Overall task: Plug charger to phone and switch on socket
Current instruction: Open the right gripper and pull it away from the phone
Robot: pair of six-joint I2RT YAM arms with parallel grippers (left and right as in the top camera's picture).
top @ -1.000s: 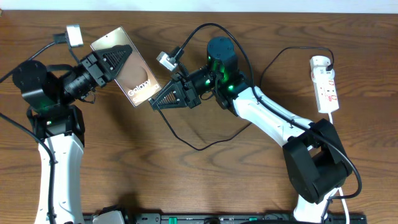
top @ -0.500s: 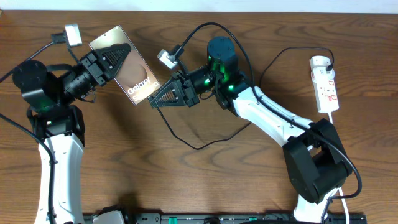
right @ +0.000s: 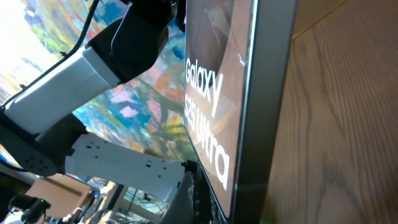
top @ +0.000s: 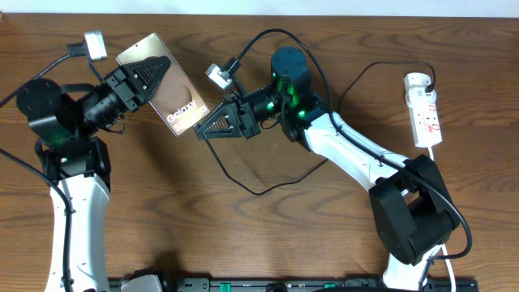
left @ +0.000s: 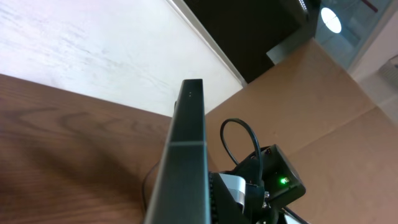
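Right gripper [top: 200, 134], pinched shut seemingly on the charger [top: 243, 185], edged left toward the phone [top: 174, 101] clamped in the left gripper [top: 162, 75]; a skewed approach could jam it.

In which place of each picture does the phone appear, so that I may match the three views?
Overhead: the phone, upper left of centre, gold screen up.
Left wrist: the phone at centre, edge-on, rising from the bottom edge.
Right wrist: the phone at centre, Galaxy lettering visible.
Shared landmark: the brown wooden table.
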